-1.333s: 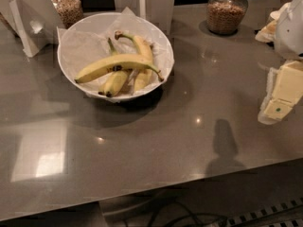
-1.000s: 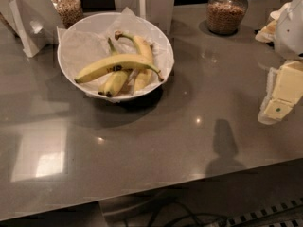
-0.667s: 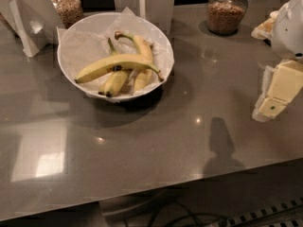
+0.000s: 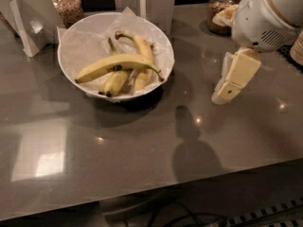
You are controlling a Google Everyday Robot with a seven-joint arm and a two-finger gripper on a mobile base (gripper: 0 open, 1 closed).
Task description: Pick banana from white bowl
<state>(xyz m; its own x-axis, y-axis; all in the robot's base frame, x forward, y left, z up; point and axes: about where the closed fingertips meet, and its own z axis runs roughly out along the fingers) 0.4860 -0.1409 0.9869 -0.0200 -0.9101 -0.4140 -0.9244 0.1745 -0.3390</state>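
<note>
The white bowl (image 4: 161, 46) stands at the back left of the grey counter, lined with crinkled white paper. The banana (image 4: 116, 64), long and gently curved with a small dark spot mid-length, lies across the top of the other bananas in the bowl, its thin dark stem pointing right. Shorter bananas (image 4: 113, 83) lie under it, and one with a brown curled stem (image 4: 141, 46) lies behind. My gripper (image 4: 226, 94) hangs from the white arm at the right, above the counter, well to the right of the bowl and clear of it. It holds nothing.
Glass jars of grain stand at the back left (image 4: 67, 6) and back right (image 4: 218, 14). White folded card stands (image 4: 28, 25) sit at the far left and behind the bowl (image 4: 150, 4). The counter's front edge (image 4: 151, 193) runs across the bottom, with cables below.
The arm and gripper have moved left and inward toward the bowl. The bowl and bananas have not moved.
</note>
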